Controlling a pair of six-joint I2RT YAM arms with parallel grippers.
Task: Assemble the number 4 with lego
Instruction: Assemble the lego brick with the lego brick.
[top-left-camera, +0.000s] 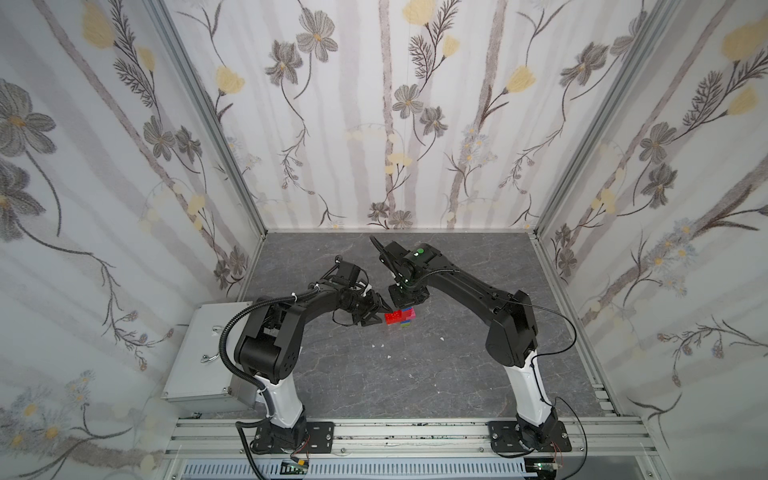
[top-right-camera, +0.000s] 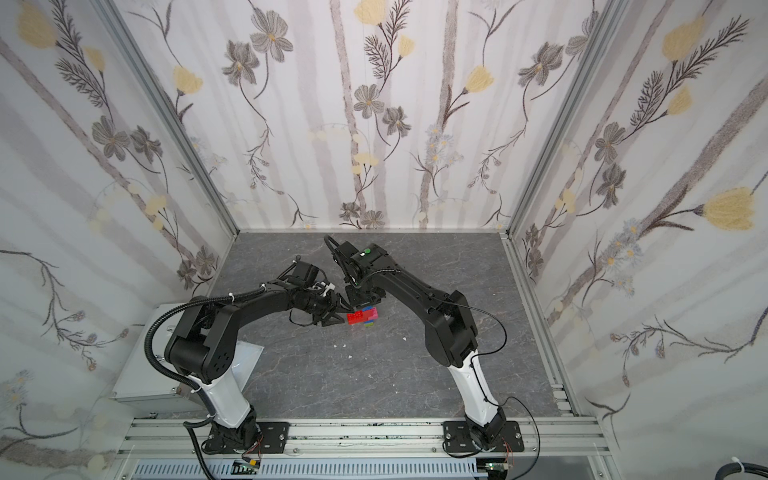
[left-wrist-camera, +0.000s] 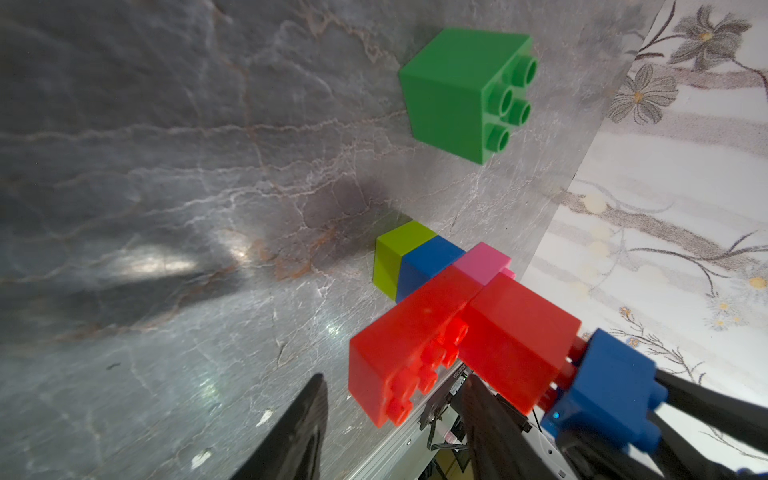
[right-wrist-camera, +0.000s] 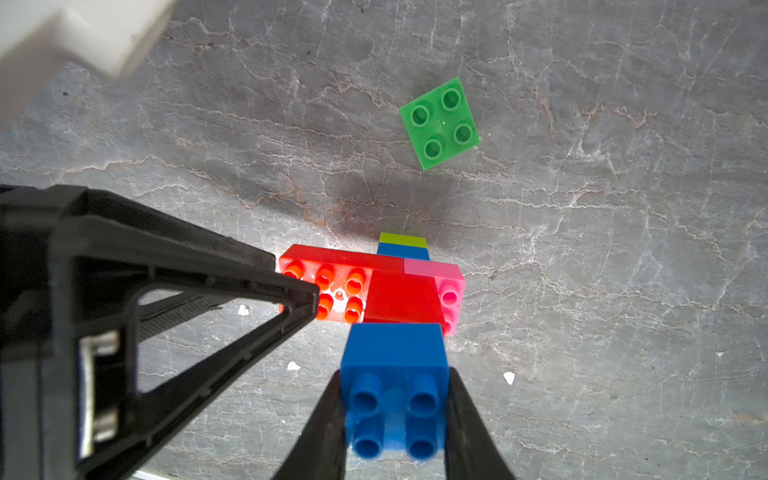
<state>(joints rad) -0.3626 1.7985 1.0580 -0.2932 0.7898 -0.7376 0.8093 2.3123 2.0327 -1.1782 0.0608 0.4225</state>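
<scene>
right gripper (right-wrist-camera: 395, 376): clamping blue brick (right-wrist-camera: 395, 349) above long red brick (right-wrist-camera: 332, 257) | left gripper (left-wrist-camera: 395, 380): jaws parted astride its end | dark green brick (right-wrist-camera: 439, 123): lying apart

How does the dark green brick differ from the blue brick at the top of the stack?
The dark green brick stands alone on the table, apart from the stack; the top blue brick sits atop the stack's red brick. The dark green brick is untouched; the top blue brick is clamped between the right gripper's fingers. Both are square four-stud bricks.
</scene>
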